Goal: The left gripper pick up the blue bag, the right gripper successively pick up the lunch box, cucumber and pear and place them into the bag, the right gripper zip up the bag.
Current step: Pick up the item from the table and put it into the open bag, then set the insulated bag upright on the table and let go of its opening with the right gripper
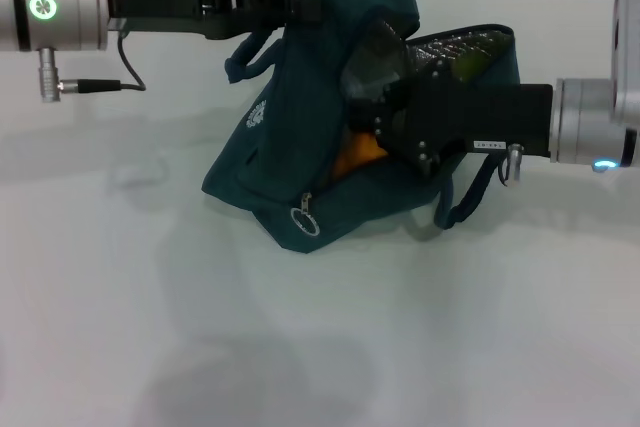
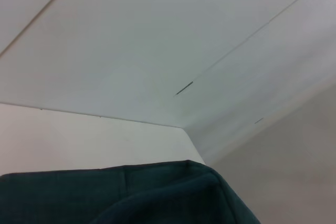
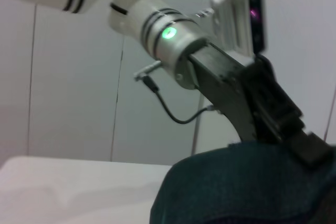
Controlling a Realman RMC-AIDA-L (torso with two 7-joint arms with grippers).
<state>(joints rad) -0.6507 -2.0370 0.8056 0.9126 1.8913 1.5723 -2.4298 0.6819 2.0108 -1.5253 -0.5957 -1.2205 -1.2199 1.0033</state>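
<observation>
The right gripper (image 1: 372, 112) reaches into the mouth of the blue bag (image 1: 285, 162), its fingertips lost in the dark interior, so whether they are spread or closed cannot be told. An orange-yellow patch, the pear (image 1: 358, 157), shows inside the bag just below that gripper; the rest of it is hidden by fabric and the black gripper body. A sliver of green against the silver lining near the bag's far rim may be the cucumber (image 1: 470, 64), though too little shows to be sure. The lunch box cannot be made out.

The left gripper (image 1: 296, 5) is clamped on the bag's upper edge beside a handle, holding it tilted, its lower corner with the zipper ring pull (image 1: 304, 217) resting on the white table (image 1: 320, 347). Open tabletop lies in front and to the left.

The right wrist view alone shows the left gripper (image 3: 310, 148) from the side, biting into the fabric (image 3: 247, 187). The left wrist view offers only a fold of the bag (image 2: 131, 195) against white wall panels (image 2: 157, 51).
</observation>
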